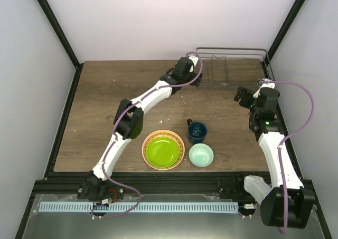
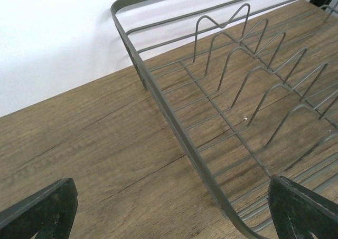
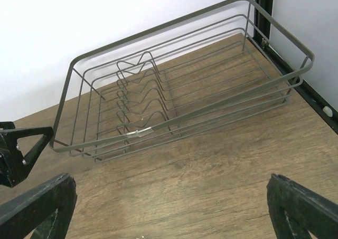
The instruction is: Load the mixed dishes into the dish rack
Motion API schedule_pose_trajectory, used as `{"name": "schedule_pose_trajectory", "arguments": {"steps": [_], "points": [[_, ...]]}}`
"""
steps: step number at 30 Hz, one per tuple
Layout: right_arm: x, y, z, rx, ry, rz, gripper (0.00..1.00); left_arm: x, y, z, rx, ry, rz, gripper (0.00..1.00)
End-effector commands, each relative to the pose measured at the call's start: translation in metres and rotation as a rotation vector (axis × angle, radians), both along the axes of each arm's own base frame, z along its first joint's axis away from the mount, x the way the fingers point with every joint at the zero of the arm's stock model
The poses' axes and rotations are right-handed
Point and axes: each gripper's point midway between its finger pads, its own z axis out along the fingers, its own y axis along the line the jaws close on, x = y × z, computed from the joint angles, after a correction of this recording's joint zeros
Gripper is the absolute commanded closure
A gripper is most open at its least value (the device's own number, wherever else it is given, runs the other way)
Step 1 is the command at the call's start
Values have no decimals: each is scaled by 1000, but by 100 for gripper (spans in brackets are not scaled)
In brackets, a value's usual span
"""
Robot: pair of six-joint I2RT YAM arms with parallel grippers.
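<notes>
1. Rack [image 1: 231,65]: sits at the far right corner of the counter [image 1: 105,102], long side along the back wall. Its zigzag wire dividers stand in a row toward its left part.
2. L gripper [image 2: 171,197]: we see it wide open w/ nothing held. It hangs low over the rack's left end. The rim runs between its fingers, one finger over bare counter and the other over the rack's floor wires. We can't tell if anything touches the rim.
3. R gripper [image 3: 170,189]: also wide open, nothing held. It's above bare counter in front of the rack, facing it and apart from it. In the R wrist view a bit of the L gripper shows at the left edge, near the rack's left end.
4. Dishes: all grouped at the near middle of the counter, well apart from the rack and from both grippers.
5. Green plate [image 1: 162,150]: lies flat on an orange plate [image 1: 144,150]. Only the orange rim shows around it.
6. Mug [image 1: 197,132]: upright, just beyond the plates' right side, handle pointing far-left.
7. Bowl [image 1: 201,155]: upright, just right of the plates and just in front of the mug. We can't tell whether bowl and mug touch.
</notes>
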Motion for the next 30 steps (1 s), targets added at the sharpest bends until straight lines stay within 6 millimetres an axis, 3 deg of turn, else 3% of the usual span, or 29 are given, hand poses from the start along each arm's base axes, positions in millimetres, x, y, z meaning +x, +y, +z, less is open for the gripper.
{"name": "schedule_pose_trajectory", "arguments": {"steps": [1,15,23,30], "points": [[3,6,18,5,-38,24,0,0,1,-13,17,37,28,0],[4,7,13,7,-23,26,0,-3,1,-40,42,111,32,0],[5,7,8,13,-13,26,0,-11,19,-61,127,174,80,0],[13,4,2,11,-7,11,0,-11,37,-65,182,188,134,0]]}}
